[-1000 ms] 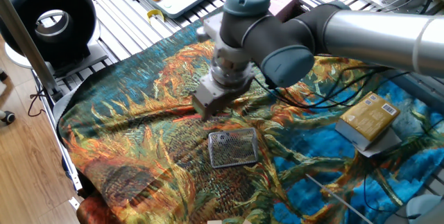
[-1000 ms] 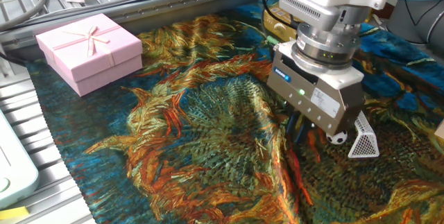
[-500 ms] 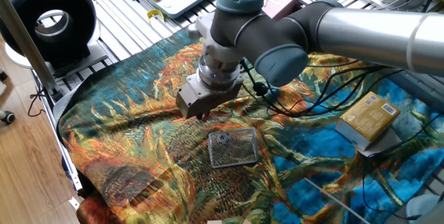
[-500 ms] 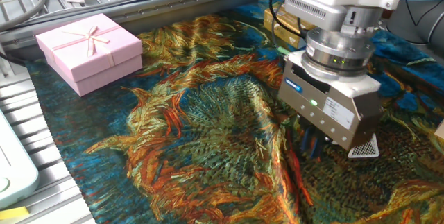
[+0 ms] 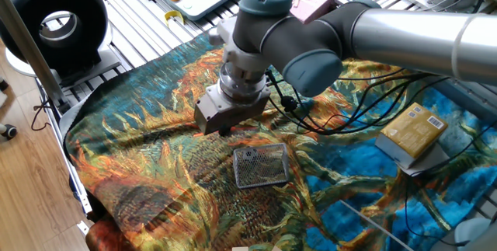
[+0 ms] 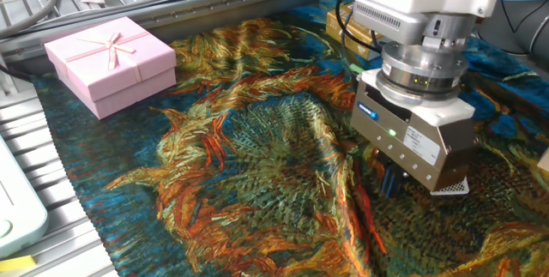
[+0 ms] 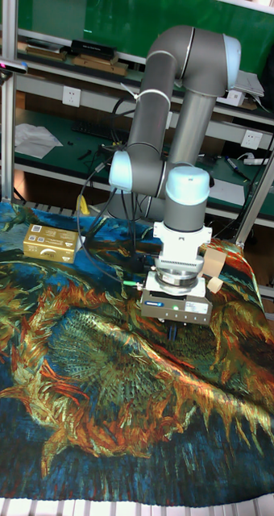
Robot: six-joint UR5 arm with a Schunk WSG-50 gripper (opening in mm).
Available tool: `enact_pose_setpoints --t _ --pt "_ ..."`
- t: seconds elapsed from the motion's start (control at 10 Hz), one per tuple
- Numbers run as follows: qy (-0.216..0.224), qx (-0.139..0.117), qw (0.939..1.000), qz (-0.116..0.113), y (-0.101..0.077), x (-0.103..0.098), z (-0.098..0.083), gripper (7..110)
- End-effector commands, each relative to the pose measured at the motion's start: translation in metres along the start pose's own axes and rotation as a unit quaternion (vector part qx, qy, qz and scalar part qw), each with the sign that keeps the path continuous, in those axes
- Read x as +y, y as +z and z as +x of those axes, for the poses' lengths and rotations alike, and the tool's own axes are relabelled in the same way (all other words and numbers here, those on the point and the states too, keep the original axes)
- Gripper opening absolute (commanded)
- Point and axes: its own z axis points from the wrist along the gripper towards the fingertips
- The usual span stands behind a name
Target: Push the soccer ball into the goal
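The gripper point(image 5: 218, 129) hangs low over the sunflower-patterned cloth point(image 5: 147, 150), pointing straight down just beyond the goal point(image 5: 261, 165) — the mesh tray lying flat on the cloth nearer the camera in one fixed view, and only a corner of it point(image 6: 450, 187) peeking out behind the gripper body in the other. The soccer ball can be seen through the mesh in one view, and the fingers are too hidden to tell whether they are apart or together. A pink gift box point(image 6: 110, 63) sits far left on the cloth — a tan cardboard box point(image 5: 413, 134) lies well off to the right.
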Motion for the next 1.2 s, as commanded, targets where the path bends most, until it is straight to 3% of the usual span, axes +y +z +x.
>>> enact_pose_setpoints --t 0.0,0.3,0.7,0.9,1.0,1.1 --pt "0.004 0.010 0.9999 0.013 0.007 -0.011 0.006 7" --pt "0.013 0.030 0.9992 0.022 0.013 -0.012 0.023 7" --pt "0.044 0.064 0.9966 0.028 0.002 -0.014 0.047 7" --pt "0.075 0.097 0.9925 0.009 0.001 -0.006 0.062 7" --pt "0.096 0.128 0.9872 0.002 0.000 -0.001 0.076 7" --pt "0.107 0.153 0.9823 0.021 -0.001 -0.008 0.086 7"
